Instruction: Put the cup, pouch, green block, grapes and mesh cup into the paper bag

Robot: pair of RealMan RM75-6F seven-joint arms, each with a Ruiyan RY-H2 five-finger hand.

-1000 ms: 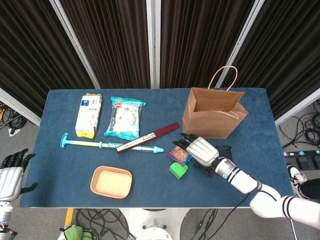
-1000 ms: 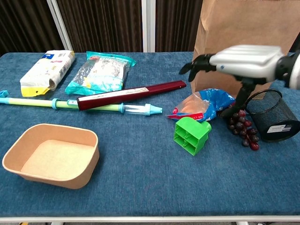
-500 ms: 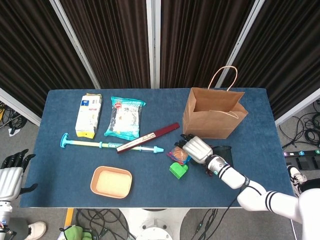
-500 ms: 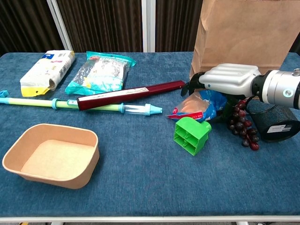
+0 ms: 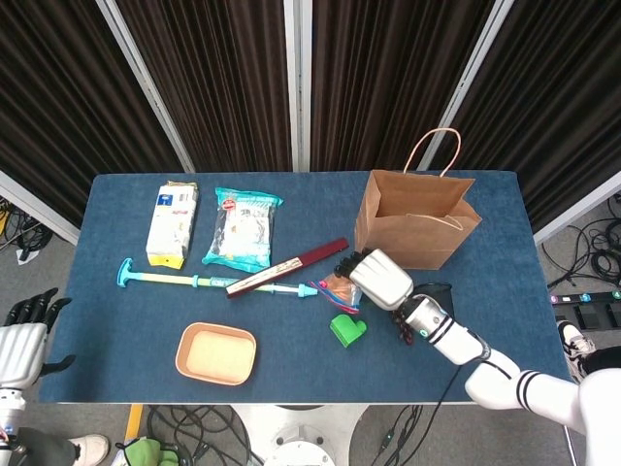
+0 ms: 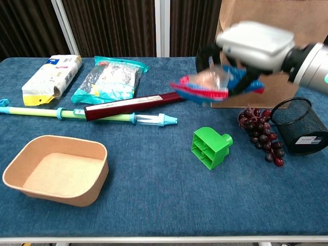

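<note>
I have raised the right hand (image 6: 253, 45) off the table (image 6: 154, 195); half a second ago it sat low over the pouch (image 6: 215, 84) beside the green block (image 6: 210, 147), and now it carries the pouch clear of the surface, in front of the paper bag (image 5: 415, 218). The fingers are clamped on the pouch from above. I judge the pick complete and the transfer to the bag mouth still to do.

The pouch is a thin plastic packet, blue with a red edge and a pale tan centre. It hangs roughly level and appears blurred in the chest view, so finer detail cannot be read.

The green block, the grapes (image 6: 261, 134) and the mesh cup (image 6: 299, 125) lie on the table, well below the hand. The mesh cup lies on its side next to the grapes.

The left hand (image 5: 21, 340) hangs off the table edge with fingers apart, holding nothing.
</note>
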